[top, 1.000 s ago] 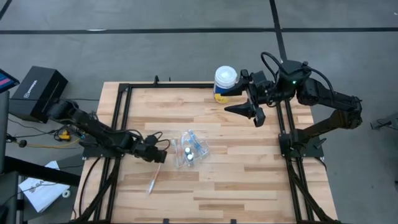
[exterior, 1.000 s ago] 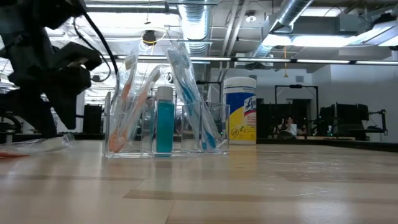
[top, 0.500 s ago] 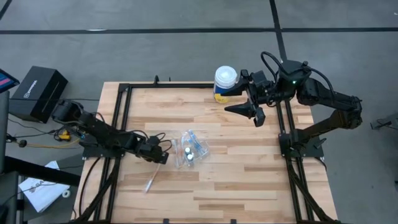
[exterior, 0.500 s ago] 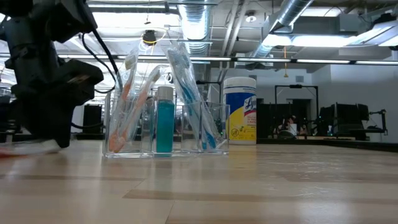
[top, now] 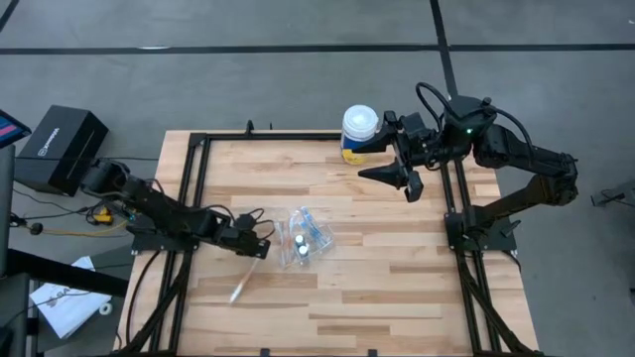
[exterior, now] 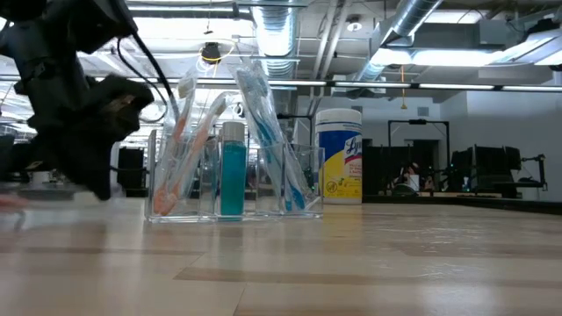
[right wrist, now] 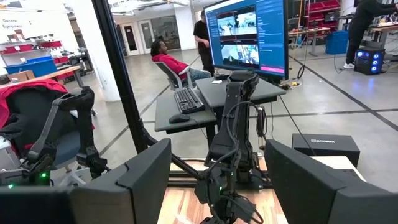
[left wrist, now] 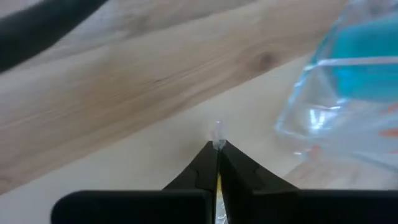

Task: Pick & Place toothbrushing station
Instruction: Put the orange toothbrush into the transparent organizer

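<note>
A clear toothbrush with some pink on it lies on the wooden table, left of and nearer than the clear organizer. The organizer holds several upright toothbrushes and a teal tube. My left gripper slants down beside the organizer's left side, shut on the toothbrush's upper end. In the low view it is the dark mass on the left. My right gripper hangs open high over the table's far right, near the wipes canister. My left gripper pinches the toothbrush's end nearest the organizer between its two fingertips; a clear tip sticks out past them. The fingers slant down from the table's left. The rest of the brush trails toward the near edge, low over the wood or on it.
The organizer's clear wall stands close to the left fingertips. Black frame rails run along the table's left and right sides. A black box sits off the table at the left. People and desks show beyond the table.
My left gripper has shut on the toothbrush's end beside the organizer. In the low view it has shifted a little closer to the organizer.
</note>
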